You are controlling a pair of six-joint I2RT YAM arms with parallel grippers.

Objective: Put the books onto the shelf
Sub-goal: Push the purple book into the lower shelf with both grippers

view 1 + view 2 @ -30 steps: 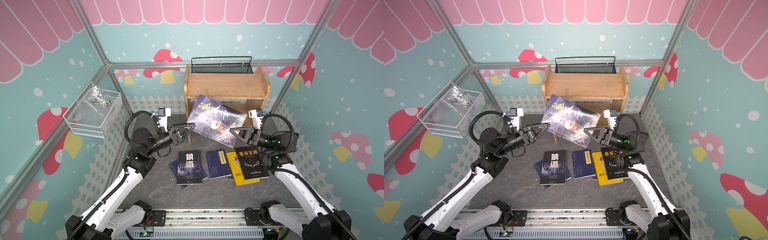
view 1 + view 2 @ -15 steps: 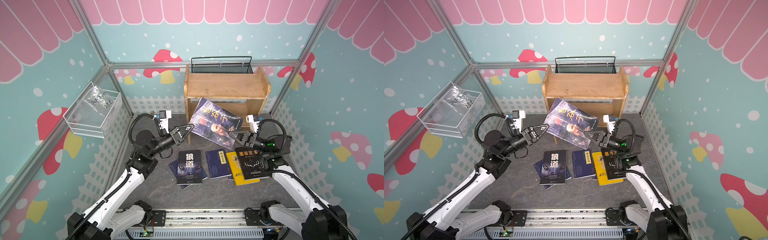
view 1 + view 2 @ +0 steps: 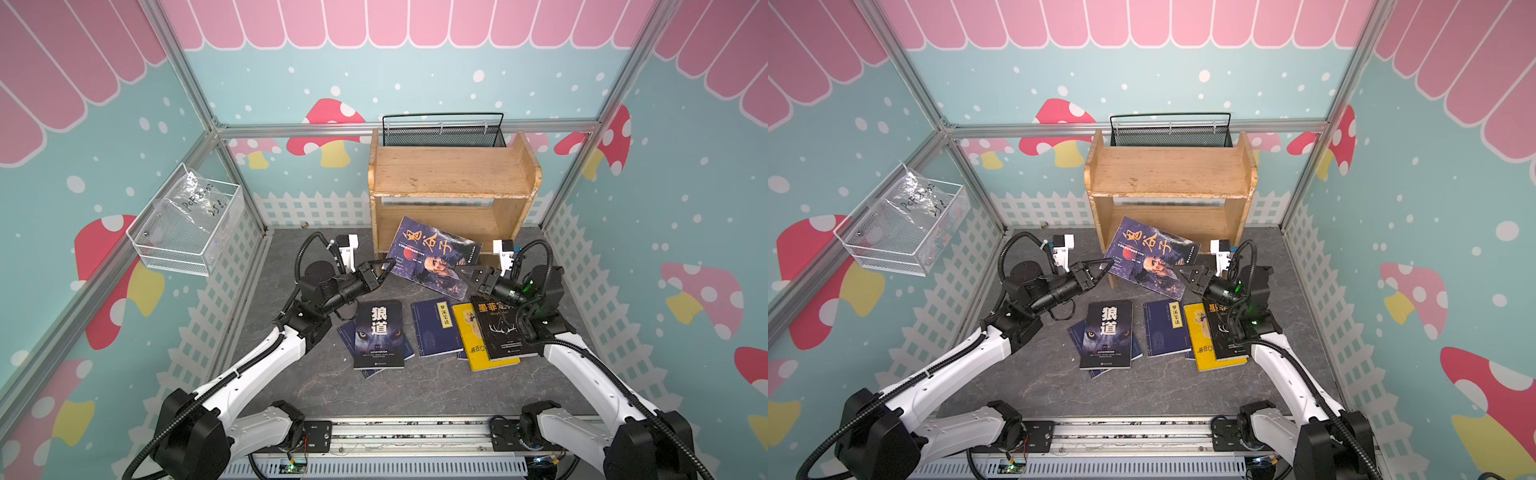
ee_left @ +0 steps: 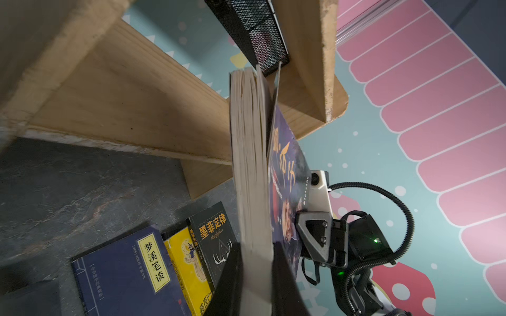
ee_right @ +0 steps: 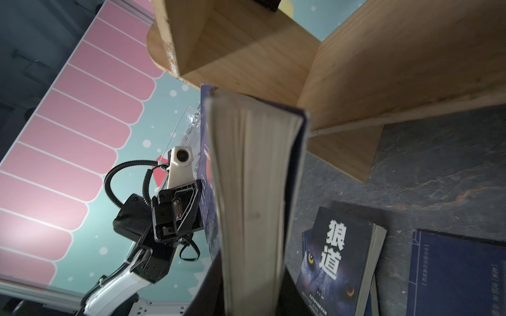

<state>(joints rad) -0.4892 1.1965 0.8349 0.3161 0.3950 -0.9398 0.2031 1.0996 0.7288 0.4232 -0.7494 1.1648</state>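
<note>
In both top views the robed-man book hangs tilted in front of the lower tier of the wooden shelf. My left gripper is shut on its left corner. At the opposite edge my right gripper is opening around the page block. The other books lie flat on the floor: the wolf-eye book on top of a navy one, another navy book, the yellow book and the antler book partly over it.
A black mesh basket stands behind the shelf's top. A white wire basket hangs on the left wall. Walls with a white picket-fence print close in the dark floor, and a metal rail runs along the front.
The left gripper has shut on the book's left corner. The book has come lower and turned, and both arms have dropped with it towards the shelf's lower tier.
</note>
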